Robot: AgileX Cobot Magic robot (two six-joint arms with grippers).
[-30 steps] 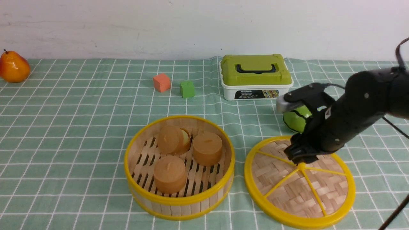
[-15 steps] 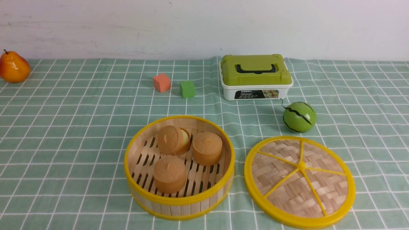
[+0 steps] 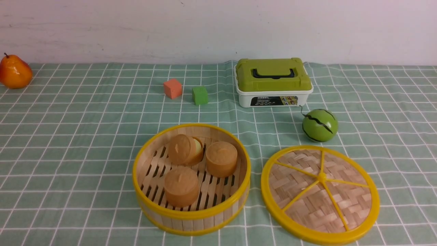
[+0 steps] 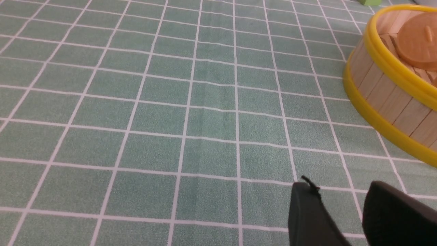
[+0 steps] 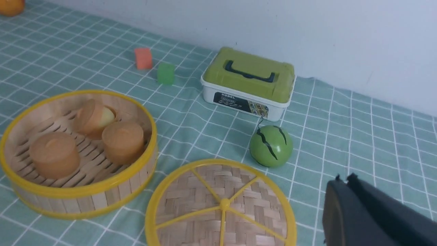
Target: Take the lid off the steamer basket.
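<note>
Nearest on the green checked tablecloth [image 3: 68,136] sit one steamer basket [image 3: 191,222] and one lid [image 3: 307,201]. They lie side by side, just apart, with the lid flat on the cloth to the basket's right. The open basket holds three round brown cakes [image 3: 181,185]; the far-left one has its top tilted open and the other two stand upright. Behind the lid rests one green toy watermelon [image 3: 320,125]. Farther back are two cubes, one green [image 3: 200,95] and one orange [image 3: 172,88], and one white box with a green top and black handle [image 3: 273,85]. One orange pear [image 3: 14,72] sits at the far left, by the wall. The lid is a flat disc of woven bamboo strips in a yellow rim, with five yellow spokes meeting at a small centre knob. The basket has a wall of upright bamboo slats between two yellow rims and a slatted floor. The left gripper [image 4: 339,191] hangs low over bare cloth near the basket's wall, its two dark fingers apart with nothing between them. The right gripper [image 5: 344,179] is raised above the table, looking down on lid and basket, its fingers together and empty.
</note>
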